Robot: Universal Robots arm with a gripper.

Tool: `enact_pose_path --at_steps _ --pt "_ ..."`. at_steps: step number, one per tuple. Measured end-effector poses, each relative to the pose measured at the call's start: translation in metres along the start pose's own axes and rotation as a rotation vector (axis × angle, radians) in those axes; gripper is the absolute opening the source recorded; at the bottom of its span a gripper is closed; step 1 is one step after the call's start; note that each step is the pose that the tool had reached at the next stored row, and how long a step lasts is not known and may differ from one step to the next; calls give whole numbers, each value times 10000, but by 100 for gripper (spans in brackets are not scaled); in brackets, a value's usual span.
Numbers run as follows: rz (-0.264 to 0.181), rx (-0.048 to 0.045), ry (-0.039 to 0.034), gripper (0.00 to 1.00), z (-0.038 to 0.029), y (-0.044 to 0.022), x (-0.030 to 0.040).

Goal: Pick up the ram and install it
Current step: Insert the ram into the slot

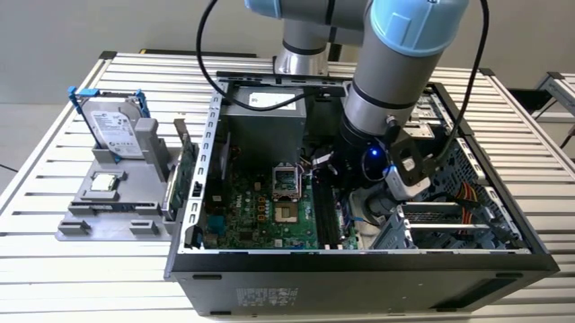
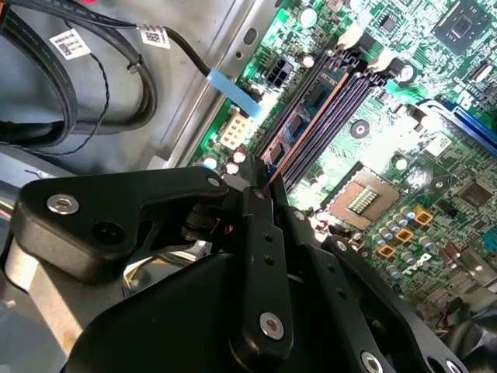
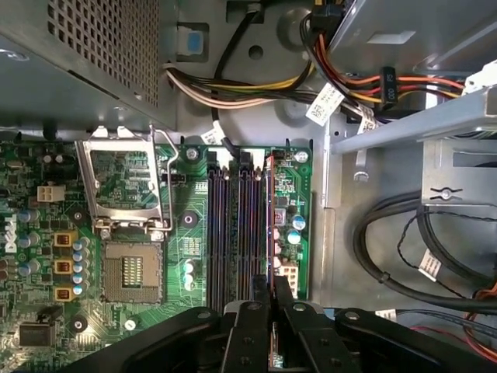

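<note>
One ram (image 2: pixel 304 116) (edge-on) in one claw (image 2: pixel 268 180), over four slots (image 3: pixel 237 225).

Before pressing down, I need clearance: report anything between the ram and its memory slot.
Nothing visible does. The gripper holds the thin green-blue ram stick edge-on along the outermost black memory slot, beside the empty slots. Black cables lie off to the side, clear of it.

We see an open PC case (image 1: pixel 359 259), hard drive (image 1: pixel 115 131) upright in a grey holder (image 1: pixel 112 225), CPU chip (image 1: pixel 105 181) beside it.
</note>
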State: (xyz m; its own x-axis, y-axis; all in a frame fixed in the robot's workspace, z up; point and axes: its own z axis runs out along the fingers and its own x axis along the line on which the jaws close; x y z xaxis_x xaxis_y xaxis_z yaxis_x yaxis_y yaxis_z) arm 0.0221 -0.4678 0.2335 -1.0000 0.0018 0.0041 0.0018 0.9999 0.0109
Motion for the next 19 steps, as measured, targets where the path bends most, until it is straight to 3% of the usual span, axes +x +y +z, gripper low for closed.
enact_pose_path --at_steps 19 --pt "1 1 3 0 120 -19 4"
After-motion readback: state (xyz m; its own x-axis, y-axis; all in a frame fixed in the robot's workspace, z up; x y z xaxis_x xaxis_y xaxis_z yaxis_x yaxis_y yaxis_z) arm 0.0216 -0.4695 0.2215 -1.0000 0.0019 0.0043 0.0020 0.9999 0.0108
